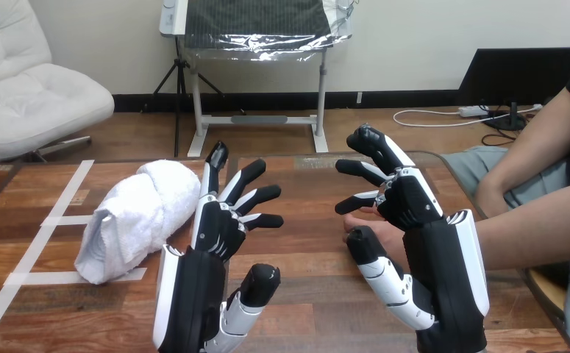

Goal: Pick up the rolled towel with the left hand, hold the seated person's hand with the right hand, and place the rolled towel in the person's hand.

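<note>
Left hand (215, 226): raised above the wooden table (318, 294) at centre-left, back plate facing the camera, silver-free black forearm entering from the near edge. Fingers are spread and nearly straight, pointing far and to the right; the thumb juts out low on the right side. Released, grasping nothing.

Rolled towel (138, 213): white, lying on the table just left of the left hand, angled from near-left to far-right, its near end over white tape strips (43, 220). Contact between the towel's right edge and the hand cannot be determined.

Right hand (418, 202): at centre-right, fingers extended toward the left and loosely fanned, thumb stretched out below them on the near side. Released, not closed on anything.

Person's hand (383, 234): resting at table level on the right, showing between the right hand's fingers and thumb. Most of it is hidden behind the robot palm; contact between the 2 cannot be made out. The person's forearm (535, 235) runs off the right edge.
</note>
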